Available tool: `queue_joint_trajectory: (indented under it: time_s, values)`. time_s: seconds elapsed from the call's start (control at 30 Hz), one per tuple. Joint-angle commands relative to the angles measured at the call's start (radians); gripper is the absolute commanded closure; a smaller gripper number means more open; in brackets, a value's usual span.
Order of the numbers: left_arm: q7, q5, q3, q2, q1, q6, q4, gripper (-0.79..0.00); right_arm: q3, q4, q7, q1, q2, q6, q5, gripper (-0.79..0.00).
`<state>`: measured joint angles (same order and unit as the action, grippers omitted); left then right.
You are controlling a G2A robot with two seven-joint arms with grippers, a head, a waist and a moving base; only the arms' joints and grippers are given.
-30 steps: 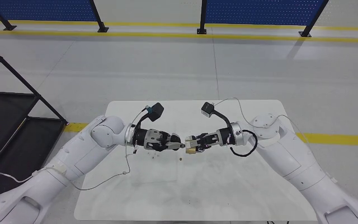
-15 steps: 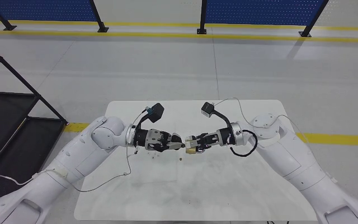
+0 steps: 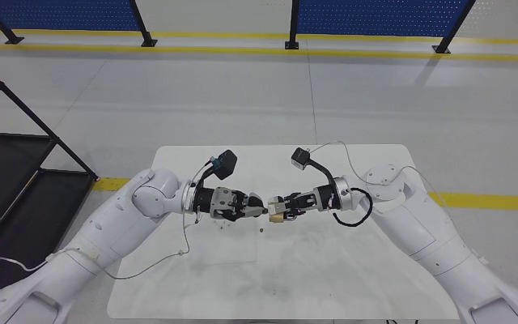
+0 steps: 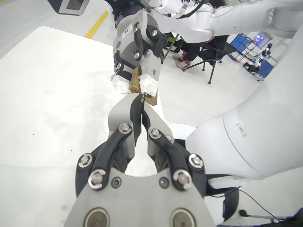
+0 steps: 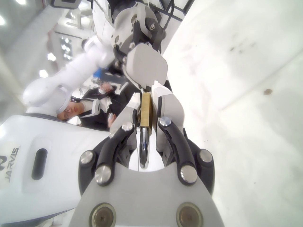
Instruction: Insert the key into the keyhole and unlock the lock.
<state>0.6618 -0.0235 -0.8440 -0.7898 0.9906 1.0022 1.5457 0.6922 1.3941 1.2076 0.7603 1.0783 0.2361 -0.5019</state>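
Above the middle of the white table [image 3: 340, 275], my right gripper [image 3: 279, 212] is shut on the brass padlock [image 5: 145, 109]. The lock's steel shackle [image 5: 144, 147] points back toward the right wrist. My left gripper [image 4: 142, 106] meets it tip to tip, with its dark pads pressed together on a thin key [image 4: 143, 100]. Most of the key is hidden between them. The key's tip sits at the padlock's [image 4: 134, 82] end face; how deep it sits I cannot tell. From above, the left gripper [image 3: 257, 209] and the padlock [image 3: 278, 215] touch.
A small dark speck [image 3: 263, 231] lies on the table below the grippers. A black rack [image 3: 32, 186] stands off the table's left side. Blue barriers [image 3: 372, 16] line the far floor.
The left wrist has turned slightly, its camera mount dipping a little. Both grippers stay tip to tip, and the right arm has not moved.
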Motion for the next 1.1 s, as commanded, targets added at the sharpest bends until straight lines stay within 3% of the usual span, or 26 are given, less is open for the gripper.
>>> queue_joint_trajectory:
  time_s: [0.0,1.07]
  values:
    - [-0.019,-0.026,-0.008,-0.001,0.010,0.005,0.008,0.000,0.000,0.000,0.000,0.000,0.000,0.000,0.000,0.000]
    - [-0.231,-0.340,-0.116,-0.005,0.115,0.010,0.100,0.000,0.000,0.000,0.000,0.000,0.000,0.000,0.000,0.000]
